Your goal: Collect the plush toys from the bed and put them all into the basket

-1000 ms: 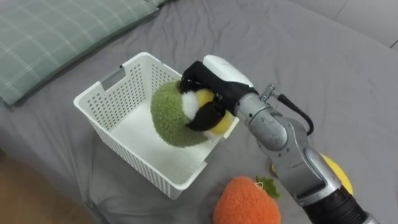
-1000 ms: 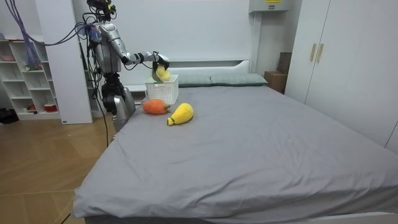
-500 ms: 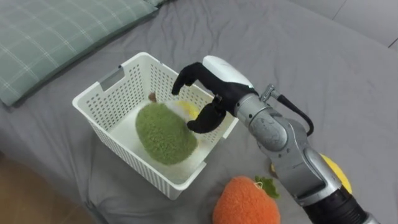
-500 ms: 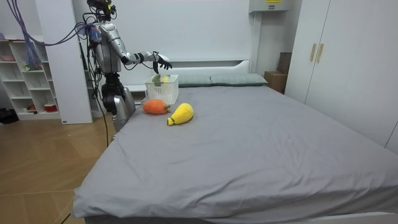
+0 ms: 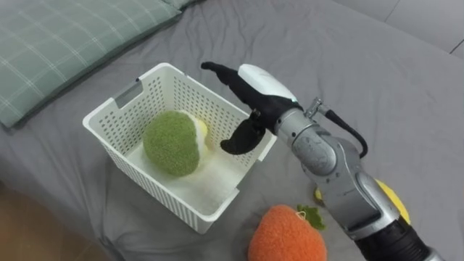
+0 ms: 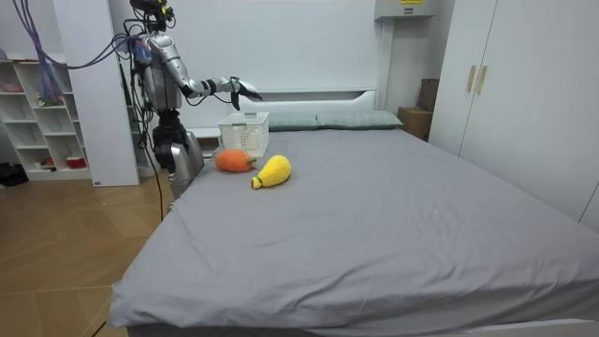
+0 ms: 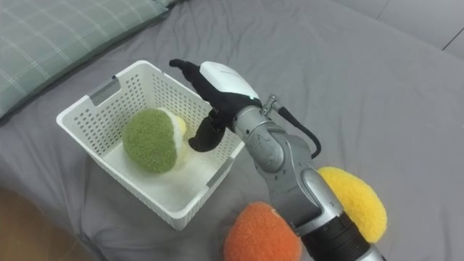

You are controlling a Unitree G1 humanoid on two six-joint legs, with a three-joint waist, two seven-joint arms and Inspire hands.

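The right robot hand (image 5: 258, 90) hung over the far rim of the white basket (image 5: 118, 98), fingers straight and spread, thumb pointing down inside the basket's right wall, holding nothing. Below and left of it, the green plush toy (image 5: 170, 143) lay on the basket floor: a round, fuzzy ball with a yellow-and-white patch on the side facing the hand, apart from the thumb.

At the lower edge of the frame, the orange plush toy (image 5: 286, 236) sat on the grey bed (image 5: 377, 80) just beside the basket's near corner. The forearm covered most of the yellow plush toy (image 5: 396, 204) in the left eye view; in the right eye view it showed as a rounded lump (image 7: 352, 196) to the right of the forearm.

The room view showed the robot standing at the bed's head corner, at the room view's left, arm held out above the basket (image 6: 243, 132). The basket sat close to the bed's edge, with wooden floor at lower left, a checked pillow (image 5: 65, 43) at upper left, and open sheet to the upper right.
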